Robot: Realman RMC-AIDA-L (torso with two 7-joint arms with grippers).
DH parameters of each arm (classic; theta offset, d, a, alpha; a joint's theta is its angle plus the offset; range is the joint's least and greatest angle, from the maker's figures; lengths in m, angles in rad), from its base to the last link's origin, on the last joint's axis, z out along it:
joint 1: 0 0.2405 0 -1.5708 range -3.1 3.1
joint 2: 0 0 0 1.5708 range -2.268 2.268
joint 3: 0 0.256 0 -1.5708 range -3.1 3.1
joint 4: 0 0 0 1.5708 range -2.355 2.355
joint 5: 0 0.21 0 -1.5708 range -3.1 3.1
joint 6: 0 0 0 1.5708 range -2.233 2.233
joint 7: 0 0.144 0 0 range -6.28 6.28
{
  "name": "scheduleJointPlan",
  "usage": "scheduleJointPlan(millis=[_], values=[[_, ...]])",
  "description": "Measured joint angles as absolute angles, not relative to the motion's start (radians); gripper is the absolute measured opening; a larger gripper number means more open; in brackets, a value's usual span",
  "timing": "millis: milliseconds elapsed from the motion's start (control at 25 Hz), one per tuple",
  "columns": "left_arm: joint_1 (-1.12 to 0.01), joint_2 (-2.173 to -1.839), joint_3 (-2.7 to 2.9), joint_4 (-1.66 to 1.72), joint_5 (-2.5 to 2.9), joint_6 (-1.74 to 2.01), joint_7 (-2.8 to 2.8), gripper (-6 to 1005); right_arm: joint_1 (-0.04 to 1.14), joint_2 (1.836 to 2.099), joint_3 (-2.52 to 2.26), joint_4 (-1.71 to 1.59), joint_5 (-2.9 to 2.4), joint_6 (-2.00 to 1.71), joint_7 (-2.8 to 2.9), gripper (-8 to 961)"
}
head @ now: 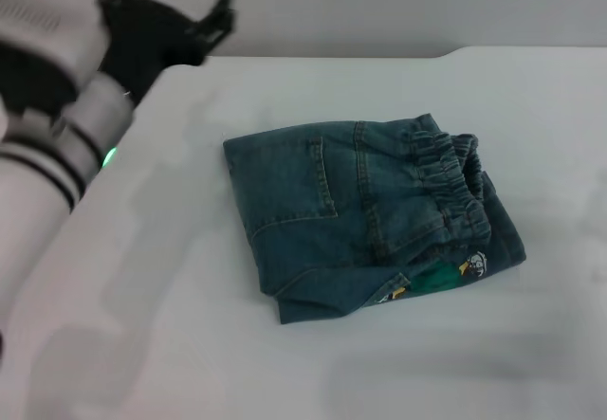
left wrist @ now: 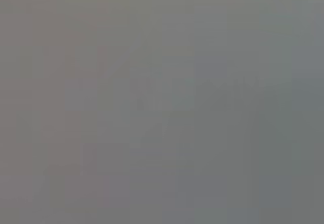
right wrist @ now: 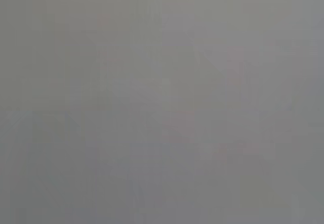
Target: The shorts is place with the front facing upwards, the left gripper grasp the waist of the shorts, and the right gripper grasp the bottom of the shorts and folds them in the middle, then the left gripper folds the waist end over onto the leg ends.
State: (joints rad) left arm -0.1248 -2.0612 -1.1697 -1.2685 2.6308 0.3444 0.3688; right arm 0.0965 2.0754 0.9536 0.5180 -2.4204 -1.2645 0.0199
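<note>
Folded shorts [head: 365, 216] on the white table [head: 285, 363] — left gripper [head: 185, 8] raised at the far left corner.

The denim lay doubled near the table's middle, the waist [head: 455, 178] resting on top toward the right. The left gripper's fingers were spread, holding nothing, well apart from the shorts — both wrist views showed only grey.

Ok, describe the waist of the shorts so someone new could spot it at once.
On the white table lies one folded denim bundle, the shorts. The waist is the ruffled, gathered elastic band on top at the bundle's right end, the only puckered part; the rest is flat denim.
</note>
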Motion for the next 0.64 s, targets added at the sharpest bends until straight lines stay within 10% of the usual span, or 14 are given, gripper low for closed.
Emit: scheduleJointPlan(millis=[640], values=[[-0.403,-2.071,-1.137,-0.442,2.547,0.895,0.1,847,0.002,2.088,0.93,0.52,-2.087,-1.43,-0.094,357]])
